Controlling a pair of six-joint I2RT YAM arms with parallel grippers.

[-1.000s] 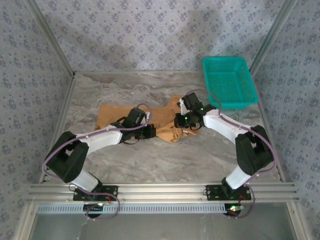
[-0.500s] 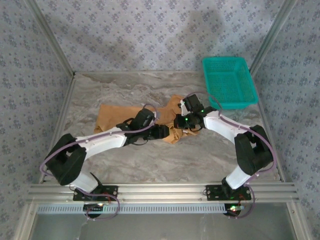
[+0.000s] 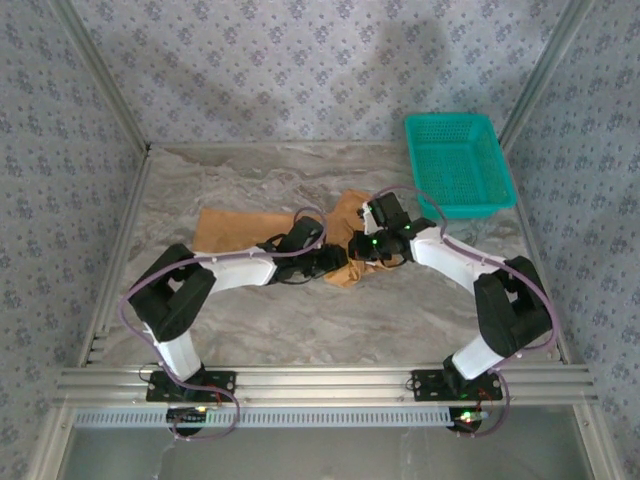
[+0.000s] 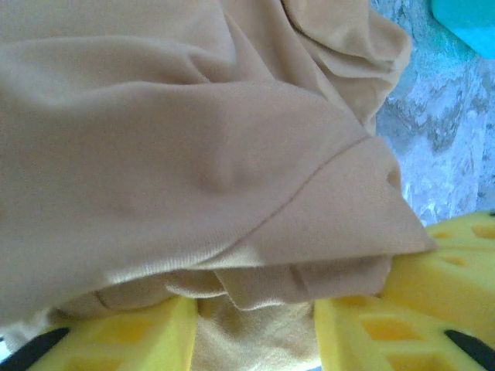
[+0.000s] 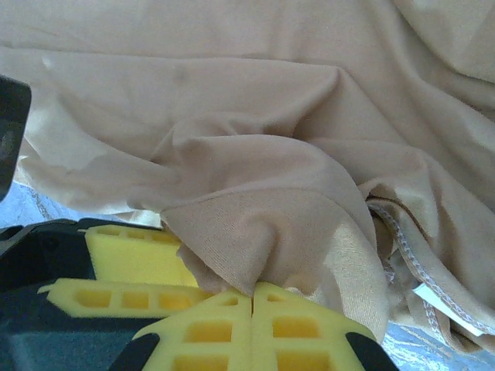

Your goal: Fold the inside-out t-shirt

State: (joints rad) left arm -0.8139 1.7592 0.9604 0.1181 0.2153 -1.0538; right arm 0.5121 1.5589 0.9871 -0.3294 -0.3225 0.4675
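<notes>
top view / shirt: tan t-shirt (image 3: 225,232) lies crumpled mid-table (image 3: 300,320), spread wider on the left and bunched toward the right.
top view / arms: I see both reaching in to the bunched right part. The left gripper (image 3: 338,262) and right gripper (image 3: 360,247) are a little above the table at the lifted cloth, just beside each other. I can't tell jaw state from here.
top view / other: teal mesh basket (image 3: 458,165) at the far right corner, a short way from the shirt.
left wrist / jaws: left gripper (image 4: 255,332) stands wide, its yellow fingers (image 4: 116,344) well apart. A folded edge of the shirt (image 4: 193,139) hangs into the gap, with a curved seam line running across it.
left wrist / extra: marble at the right edge, and a teal corner of the basket (image 4: 468,15) at top right.
right wrist / jaws: right gripper (image 5: 253,309) has its yellow pads pressed together, with a fold of the shirt caught at the tips.
right wrist / label: small white label (image 5: 445,311) at lower right, beside stitched neck tape (image 5: 402,236). Too little of it is in view for me to read any text.
right wrist / extra: more yellow foam on a dark body (image 5: 131,255), just left of the pads.
</notes>
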